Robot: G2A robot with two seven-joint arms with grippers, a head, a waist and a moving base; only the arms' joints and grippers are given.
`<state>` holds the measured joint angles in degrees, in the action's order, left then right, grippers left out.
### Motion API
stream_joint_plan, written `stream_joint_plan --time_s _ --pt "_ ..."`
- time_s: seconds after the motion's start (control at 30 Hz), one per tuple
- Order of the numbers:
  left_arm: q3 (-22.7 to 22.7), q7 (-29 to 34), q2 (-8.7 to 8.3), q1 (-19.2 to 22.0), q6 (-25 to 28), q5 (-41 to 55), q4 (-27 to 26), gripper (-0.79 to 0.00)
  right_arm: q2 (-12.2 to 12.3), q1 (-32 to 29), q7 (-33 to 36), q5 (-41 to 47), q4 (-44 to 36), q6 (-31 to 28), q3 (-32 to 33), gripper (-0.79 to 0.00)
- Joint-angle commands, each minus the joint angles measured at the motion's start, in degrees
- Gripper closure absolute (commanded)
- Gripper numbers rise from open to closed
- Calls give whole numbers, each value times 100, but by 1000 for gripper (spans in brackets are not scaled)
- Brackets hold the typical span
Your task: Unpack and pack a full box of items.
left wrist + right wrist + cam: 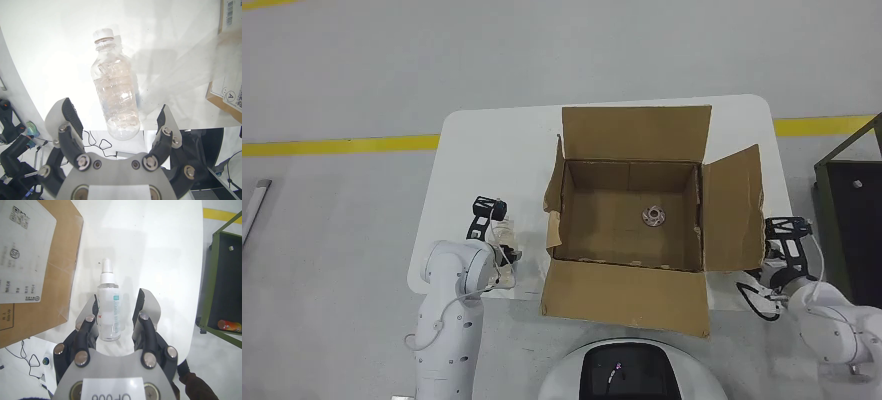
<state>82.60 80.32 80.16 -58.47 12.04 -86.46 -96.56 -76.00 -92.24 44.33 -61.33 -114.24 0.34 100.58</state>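
Observation:
An open cardboard box (630, 285) stands mid-table with a small round item (653, 214) on its floor. A clear plastic water bottle (113, 81) lies on the white table to the left of the box. My left gripper (115, 107) is open over the bottle's base end, one finger on each side, neither touching. On the other side of the box lies a white spray bottle (108, 308), nozzle pointing away from the wrist. My right gripper (118, 296) is open around its body, one finger close against it, the other apart. The left gripper (487, 212) and right gripper (790, 232) flank the box.
The box's flaps (734, 208) fold outward on all sides, the right one close to my right arm. A green cart (223, 279) stands off the table's right edge with an orange can (229, 326) on its shelf. The table's near edge (189, 127) runs just behind both bottles.

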Motion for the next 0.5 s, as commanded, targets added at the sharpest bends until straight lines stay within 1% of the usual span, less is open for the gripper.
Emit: stream_joint_plan --time_s 0.0,0.03,0.17,0.2,0.23,0.33,0.37,0.4,0.43,0.47 --pt "0 0 0 0 0 0 0 -785 -2 -50 -210 337 -241 129 243 -382" --pt "0 0 0 0 0 0 0 -785 -6 -65 -326 482 -348 206 353 -366" --pt "0 0 0 0 0 0 0 -785 -26 -216 -1113 1163 -925 402 985 -191" --pt "0 0 0 0 0 0 0 -785 -35 -229 -1342 1398 -1052 441 1149 -89" --pt "0 0 0 0 0 0 0 -785 -40 -260 -1485 1594 -1152 420 1281 -6" --pt "0 0 0 0 0 0 0 -785 -64 -301 -1958 2375 -1616 282 1645 0" --pt "0 0 0 0 0 0 0 -785 -67 -314 -2026 2511 -1740 202 1680 0" --pt "0 0 0 0 0 0 0 -785 -66 -378 -2062 2636 -1931 54 1719 0" --pt "0 0 0 0 0 0 0 -785 -62 -426 -2056 2629 -2040 -38 1718 0" --pt "0 0 0 0 0 0 0 -785 -46 -403 -2047 2527 -2040 -259 1663 0"
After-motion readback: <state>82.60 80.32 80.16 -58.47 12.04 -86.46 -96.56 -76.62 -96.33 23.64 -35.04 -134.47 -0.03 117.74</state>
